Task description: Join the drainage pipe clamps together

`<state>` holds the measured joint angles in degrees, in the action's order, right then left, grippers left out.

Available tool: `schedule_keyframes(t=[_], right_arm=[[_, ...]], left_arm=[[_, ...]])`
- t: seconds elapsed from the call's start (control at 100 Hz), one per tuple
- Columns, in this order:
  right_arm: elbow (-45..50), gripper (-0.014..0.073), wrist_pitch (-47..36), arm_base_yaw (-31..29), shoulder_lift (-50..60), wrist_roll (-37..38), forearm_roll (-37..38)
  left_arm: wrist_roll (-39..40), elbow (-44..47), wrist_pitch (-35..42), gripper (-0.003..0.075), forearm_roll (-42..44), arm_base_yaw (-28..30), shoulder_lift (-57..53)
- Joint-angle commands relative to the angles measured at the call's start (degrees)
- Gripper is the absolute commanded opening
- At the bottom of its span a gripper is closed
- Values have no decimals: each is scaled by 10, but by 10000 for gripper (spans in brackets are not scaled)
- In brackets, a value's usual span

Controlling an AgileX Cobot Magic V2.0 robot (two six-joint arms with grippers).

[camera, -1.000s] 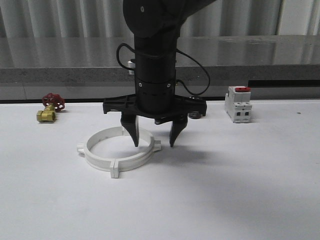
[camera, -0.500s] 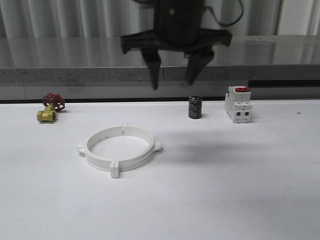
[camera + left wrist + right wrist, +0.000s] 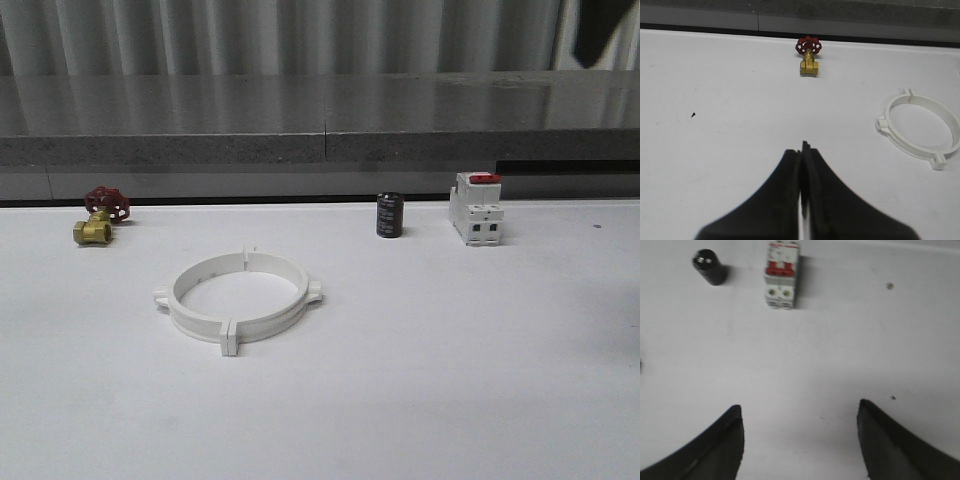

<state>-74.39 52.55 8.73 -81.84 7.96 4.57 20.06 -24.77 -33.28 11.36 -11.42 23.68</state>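
The two white drainage pipe clamps (image 3: 268, 322) lie joined as one wide ring on the white table, left of centre, with nothing touching them. The same ring (image 3: 910, 149) sits off to one side in the left wrist view. My left gripper (image 3: 802, 150) hangs over bare table, shut with nothing between its fingers. My right gripper (image 3: 799, 410) is high above the table near the breaker, wide open and holding nothing. A dark piece of the right arm (image 3: 600, 25) shows at the top right corner of the front view.
A brass valve with a red handwheel (image 3: 100, 215) stands at the back left, also seen as the valve (image 3: 809, 55). A black cylinder (image 3: 390, 215) and a white breaker with a red switch (image 3: 476, 208) stand at the back right. A grey ledge runs behind the table.
The right gripper has lifted off the ring and gone up and to the right, almost out of the front view. The ring stays put on the table.
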Motion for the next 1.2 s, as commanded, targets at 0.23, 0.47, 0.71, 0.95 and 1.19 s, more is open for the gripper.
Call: schedule_keyframes(t=[0.23,0.47,0.71,0.95,1.19], right_arm=[[220,490,-51,-53,258,-14,-14],[345,468,-55,-53,439,-14,-35],[403,134,-55,-53,566,-14,-34],[407,-67,-60,-53,585,-14,-34],[407,-67,-59,-53,585,-14,-34]], left_arm=[[-1,-14,43,-20,2,1,3],[-1,-14,43,-21,2,1,3],[-1,-14,43,-20,2,1,3],[-1,-14,43,-20,2,1,3],[-1,-14,43,-21,2,1,3]])
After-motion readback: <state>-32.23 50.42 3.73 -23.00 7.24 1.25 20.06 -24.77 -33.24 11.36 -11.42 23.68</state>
